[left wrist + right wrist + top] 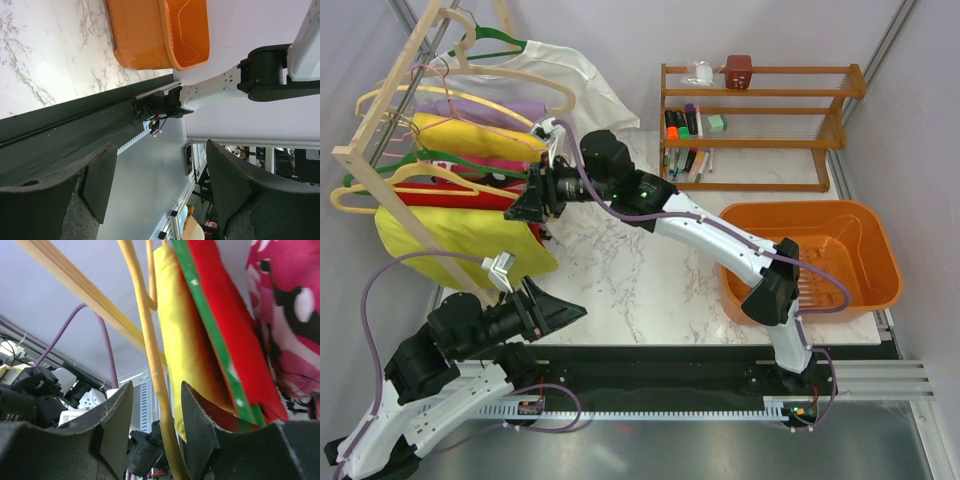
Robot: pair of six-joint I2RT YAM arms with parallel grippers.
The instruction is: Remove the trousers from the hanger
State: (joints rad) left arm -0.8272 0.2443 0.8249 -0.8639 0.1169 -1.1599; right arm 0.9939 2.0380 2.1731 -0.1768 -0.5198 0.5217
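Trousers (pixel 440 240): lime-yellow, draped over hanger (pixel 142 305) on wooden rack (pixel 390 90), beside red garment (pixel 225 315).
Right gripper (pixel 156 390): jaws spread, hanger's thin bar between them, unpinched.
Left gripper (pixel 160 150): jaws spread, empty, raised near table (pixel 620 280) front edge.

Lime-yel. trousers (pixel 450 238), orange basket (pixel 840 245)

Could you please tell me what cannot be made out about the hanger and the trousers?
- Top view: whether the right gripper touches the hanger; the gripper's body covers that spot.
- Right wrist view: the hanger's lower end, cut off by the bottom edge; the trousers partly behind the hanger and finger.
- Left wrist view: neither shows; it faces the basket.
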